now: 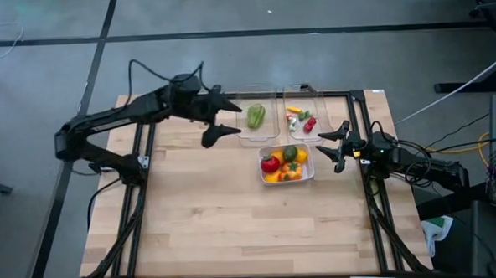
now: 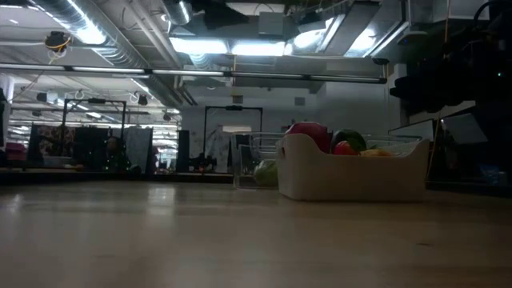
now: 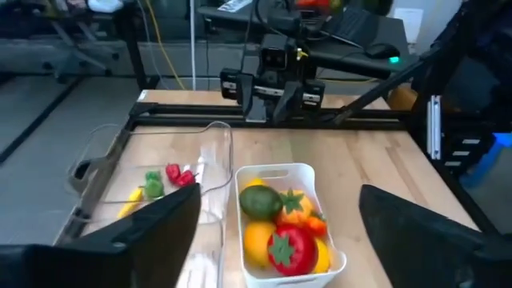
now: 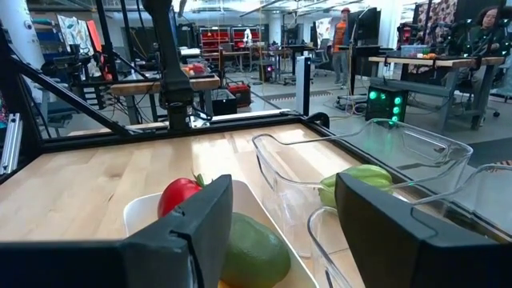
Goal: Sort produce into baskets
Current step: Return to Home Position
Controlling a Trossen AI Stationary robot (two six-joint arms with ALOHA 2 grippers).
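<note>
Left clear tub [image 1: 256, 138] beside right clear tub [image 1: 301, 95]; whitish tub [image 1: 263, 174] just before them.

Produce [image 1: 270, 163] in three baskets [image 1: 260, 138] (upright)

The counter [image 1: 235, 223] is showing pale, matt wood with plank seams, its dark frame rails [image 1: 140, 202] looking like matt metal. The clear baskets [image 4: 276, 176] are gleaming as glossy see-through plastic, while the whitish basket [image 2: 352, 178] is looking opaque and dull, its produce [image 3: 290, 246] shining like smooth plastic.
</note>
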